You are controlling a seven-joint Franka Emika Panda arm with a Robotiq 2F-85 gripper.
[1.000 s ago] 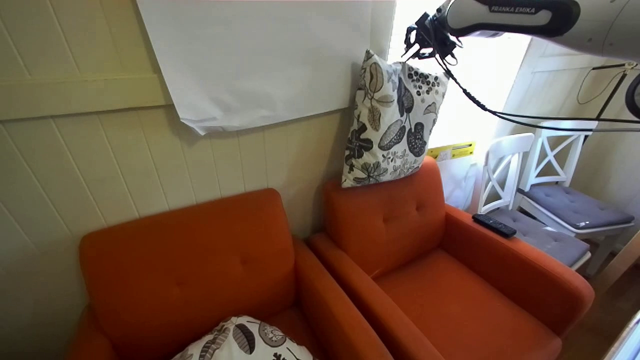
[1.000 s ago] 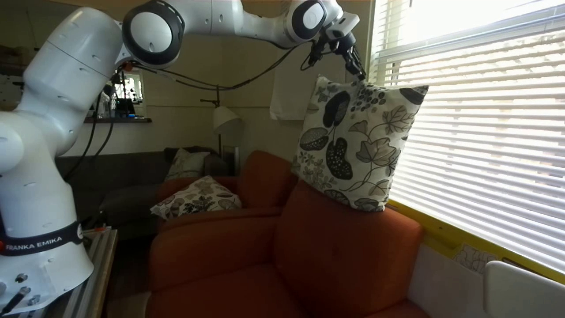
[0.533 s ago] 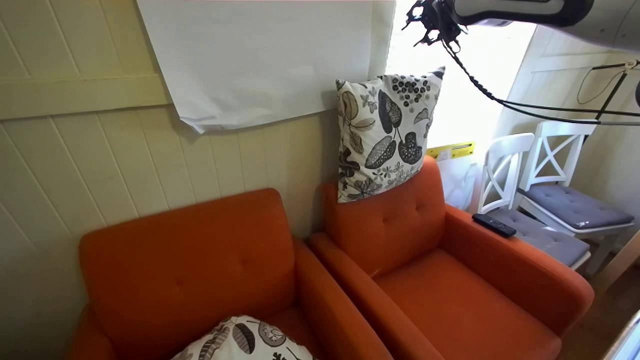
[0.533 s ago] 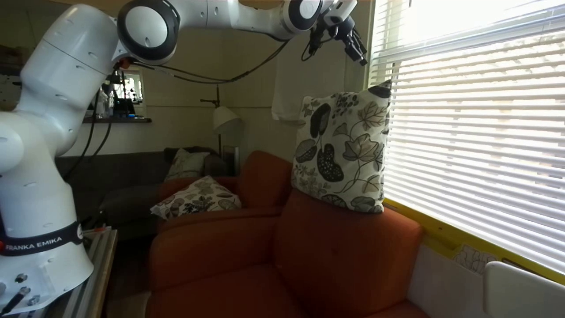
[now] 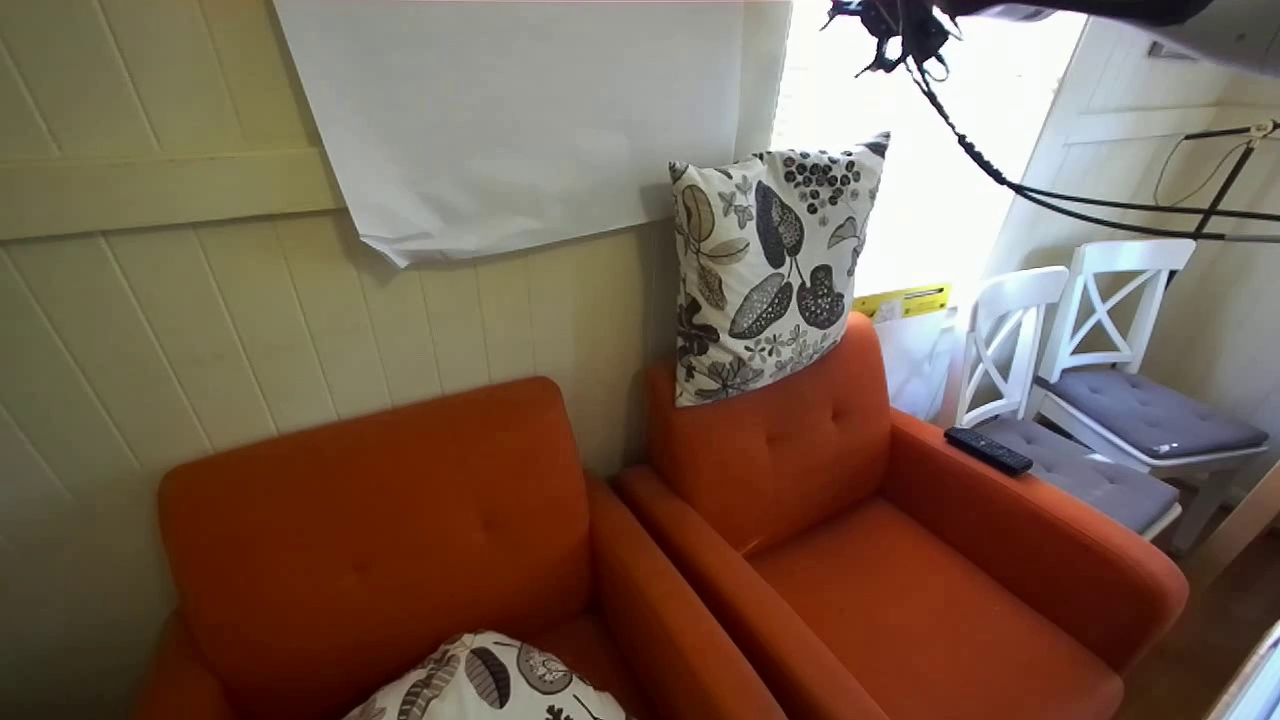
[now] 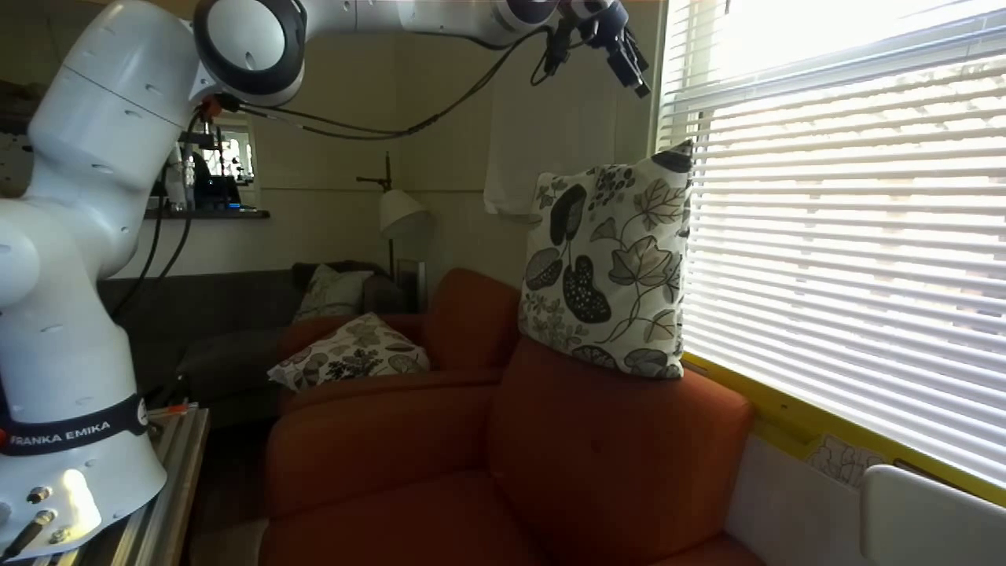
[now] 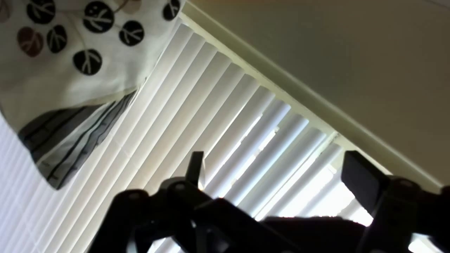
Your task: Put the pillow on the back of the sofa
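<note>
The pillow [image 5: 780, 270] [image 6: 609, 267], white with dark leaf prints, stands upright on the backrest of the orange sofa [image 5: 790, 430] [image 6: 613, 448] in both exterior views. Its bottom edge overlaps the top front of that backrest. Above the pillow and apart from it is my gripper [image 5: 845, 48] [image 6: 643, 82], near the top of both exterior views. The wrist view shows the gripper [image 7: 276, 172] open, its fingers wide apart with only the window blinds behind the gap. A corner of the pillow [image 7: 81, 59] appears at upper left there, outside the jaws.
A twin orange armchair [image 5: 380, 540] stands alongside, with a similar leaf cushion [image 5: 490, 690] on it. Window blinds [image 6: 849, 259] rise close behind the pillow. A remote [image 5: 988, 451] lies on the sofa's arm. White chairs [image 5: 1115, 350] stand beyond it. A cable [image 5: 980, 165] hangs from the arm.
The gripper has opened, let go of the pillow's top edge and risen clear of it. The pillow has settled on the backrest and stayed standing over the last half second.
</note>
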